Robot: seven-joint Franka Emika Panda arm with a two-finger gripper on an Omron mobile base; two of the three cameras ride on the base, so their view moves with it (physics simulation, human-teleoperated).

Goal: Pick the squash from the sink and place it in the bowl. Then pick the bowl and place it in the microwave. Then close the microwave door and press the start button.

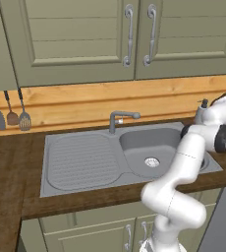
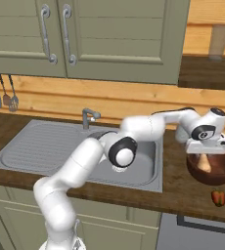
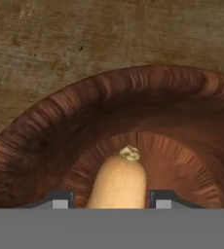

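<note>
The reddish-brown bowl (image 2: pixel 221 175) stands on the wooden counter to the right of the sink (image 2: pixel 31 146). My gripper (image 2: pixel 205 155) hangs just over the bowl and points down into it. The pale tan squash (image 2: pixel 205 165) stands upright inside the bowl between my fingers. In the hand view the squash (image 3: pixel 118 182) rises in the middle of the bowl (image 3: pixel 182 97), with my gripper (image 3: pixel 111 200) around it. A narrow gap shows between the left fingertip (image 3: pixel 60 200) and the squash, so the jaws stand slightly open. The microwave is out of view.
A small red vegetable (image 2: pixel 218 197) lies on the counter just in front of the bowl. The grey faucet (image 1: pixel 120 118) and a soap dispenser (image 1: pixel 202 111) stand behind the basin (image 1: pixel 152 147). Utensils (image 1: pixel 12 114) hang on the wall at the left. Cabinet doors hang overhead.
</note>
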